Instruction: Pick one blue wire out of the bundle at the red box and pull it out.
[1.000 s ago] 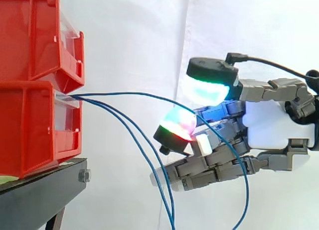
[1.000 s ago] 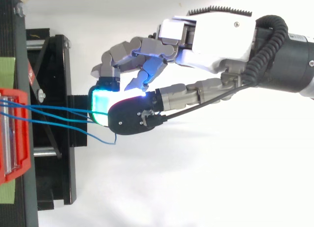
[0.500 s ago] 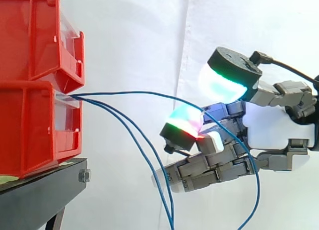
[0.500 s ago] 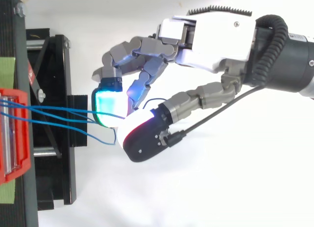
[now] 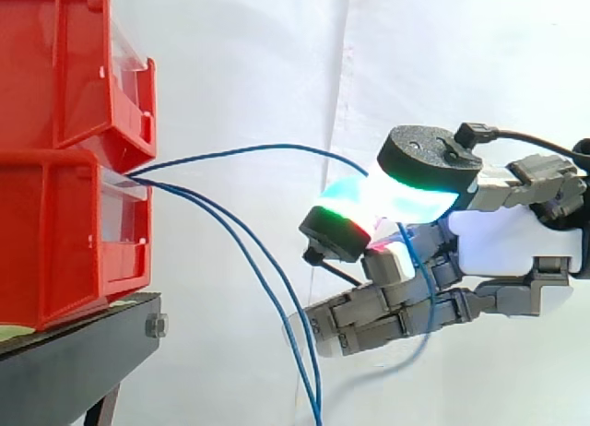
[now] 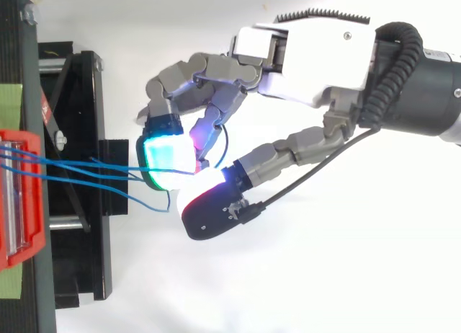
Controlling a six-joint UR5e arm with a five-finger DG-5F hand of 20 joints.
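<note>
Three thin blue wires come out of the lower red bin (image 5: 64,232) at its clear front. The top blue wire (image 5: 258,149) arcs right into my hand (image 5: 502,237). The thumb's black-capped pad (image 5: 419,163) presses down onto a glowing fingertip (image 5: 336,225), and that wire is pinched between them. It comes out again below the pinch and loops in front of the curled fingers. The other two wires (image 5: 313,389) sag down and leave the side view at the bottom. From above, my hand (image 6: 317,52) sits right of the red bin (image 6: 18,196), with a loose wire end (image 6: 148,204) below the cyan fingertip.
A second red bin (image 5: 55,66) is stacked on the lower one, and both rest on a black stand (image 5: 74,352). From above, the stand's frame (image 6: 79,95) reaches toward my hand. A white curtain hangs behind.
The thumb lifted away from the fingertip, then came back down and closed on it with the top wire caught between. That wire now runs higher and more arched from the bin.
</note>
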